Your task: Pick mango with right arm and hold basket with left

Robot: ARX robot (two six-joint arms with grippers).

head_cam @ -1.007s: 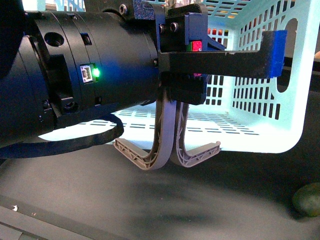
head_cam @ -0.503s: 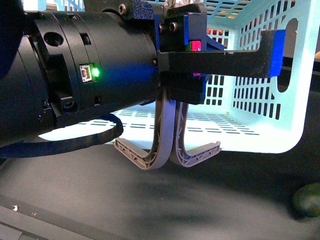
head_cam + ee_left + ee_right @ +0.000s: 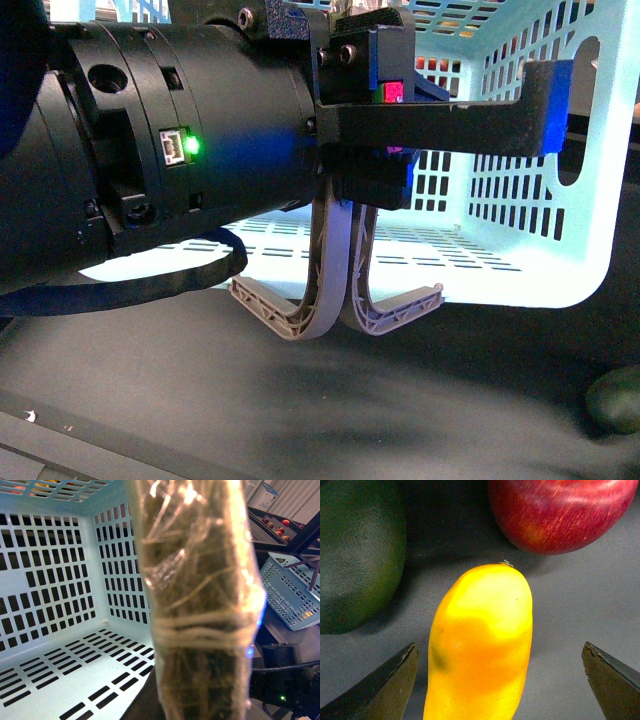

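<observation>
In the front view the left arm (image 3: 150, 150) fills the frame from 9 o'clock, and the left gripper (image 3: 545, 112) reaches over the near rim of the turquoise basket (image 3: 600, 200). Its fingers (image 3: 470, 125) clench the basket's handles. The basket's two grey handles (image 3: 325, 290) hang below the gripper, toward the dark tabletop (image 3: 300, 410). A dark green fruit (image 3: 615, 400) lies at 4 o'clock from them. The right wrist view shows the right gripper (image 3: 499, 652) released, fingers (image 3: 385, 690) spread wide, with the yellow mango (image 3: 480, 645) lying between them untouched, near a red apple (image 3: 560, 510).
</observation>
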